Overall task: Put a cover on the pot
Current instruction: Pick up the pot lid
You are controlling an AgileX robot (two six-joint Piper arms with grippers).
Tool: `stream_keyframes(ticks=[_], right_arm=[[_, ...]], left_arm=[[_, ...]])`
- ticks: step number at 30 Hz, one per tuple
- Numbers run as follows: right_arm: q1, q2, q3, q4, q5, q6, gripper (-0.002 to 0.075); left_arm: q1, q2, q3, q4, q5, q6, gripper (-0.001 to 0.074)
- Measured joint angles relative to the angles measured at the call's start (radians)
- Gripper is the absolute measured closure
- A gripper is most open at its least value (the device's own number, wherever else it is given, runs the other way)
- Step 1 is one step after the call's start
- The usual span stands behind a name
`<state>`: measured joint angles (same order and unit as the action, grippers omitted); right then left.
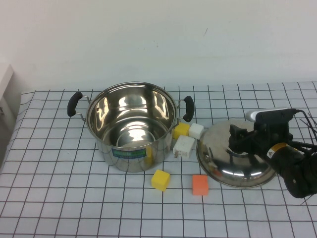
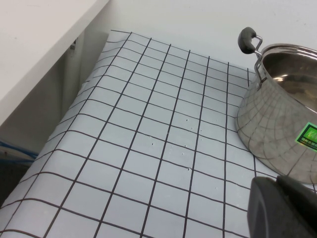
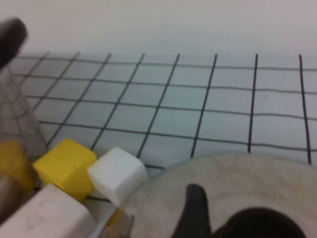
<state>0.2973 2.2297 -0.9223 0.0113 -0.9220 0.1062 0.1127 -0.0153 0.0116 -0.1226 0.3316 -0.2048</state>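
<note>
Looking down, I see a white cloth with a black grid (image 1: 59,198) under a plain white wall (image 1: 158,34). My right gripper (image 1: 237,141) sits over the domed steel lid (image 1: 233,158), grip unclear, well right of the open shiny steel stockpot (image 1: 131,126); my left gripper (image 2: 282,208), grip also unclear, hangs beside the stockpot. I count two yellow blocks (image 1: 160,179), one orange block (image 1: 200,185), one white block (image 1: 196,130), one white plug adapter (image 1: 184,147).

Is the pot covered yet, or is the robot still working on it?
Not yet. The pot stands open, and the lid lies on the table beside it. The right gripper is at the lid's knob. Lifting and placing remain. The left gripper waits by the pot.
</note>
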Motion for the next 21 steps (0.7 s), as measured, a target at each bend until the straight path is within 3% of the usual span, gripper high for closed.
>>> stream_keyframes(ticks=[9, 12, 16, 21], right_arm=[[0.0, 0.058, -0.001, 0.011, 0.021, -0.012, 0.0196], [0.0, 0.059, -0.002, 0.011, 0.025, -0.012, 0.0244], [0.0, 0.059, -0.002, 0.011, 0.023, -0.014, 0.0371], [0.0, 0.052, -0.005, 0.011, 0.032, -0.016, 0.0379]], left_arm=[[0.0, 0.0, 0.0, 0.0, 0.0, -0.002, 0.0737], [0.0, 0.0, 0.0, 0.0, 0.0, -0.004, 0.0738], [0.0, 0.0, 0.0, 0.0, 0.0, -0.004, 0.0738], [0.0, 0.0, 0.0, 0.0, 0.0, -0.004, 0.0738]])
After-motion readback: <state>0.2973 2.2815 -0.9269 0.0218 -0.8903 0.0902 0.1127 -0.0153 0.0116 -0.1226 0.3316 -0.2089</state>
